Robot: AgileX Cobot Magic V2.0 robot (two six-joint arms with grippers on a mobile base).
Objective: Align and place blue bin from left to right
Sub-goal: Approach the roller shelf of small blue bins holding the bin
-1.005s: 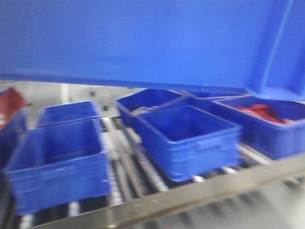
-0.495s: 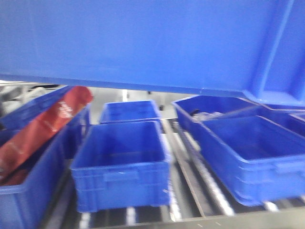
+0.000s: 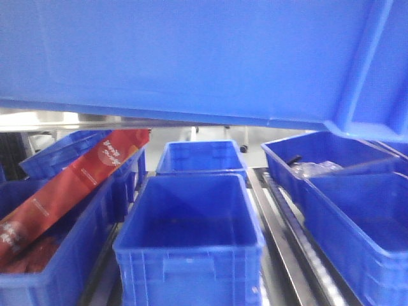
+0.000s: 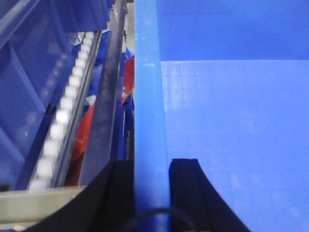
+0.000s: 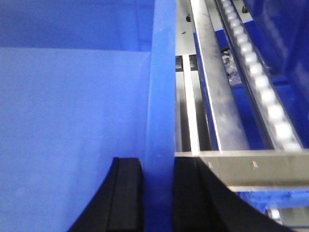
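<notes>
Blue bin (image 3: 191, 57), held raised by both side rims.
Left gripper (image 4: 152, 166): jaws clamped across the left rim, one inside, one outside. Right gripper (image 5: 158, 169): jaws clamped likewise on the right rim. Bin fills the upper front view, above rows of darker bins (image 3: 191, 236) on a roller rack (image 4: 63, 111). A bin at left holds a tilted red package (image 3: 76, 182).

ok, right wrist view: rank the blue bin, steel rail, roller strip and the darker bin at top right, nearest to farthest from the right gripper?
1. blue bin: its rim is clamped in the right gripper, so touching.
2. steel rail: just right of the rim.
3. roller strip: further right, beyond the rail.
4. dark blue bin: top right, past the rollers.
</notes>
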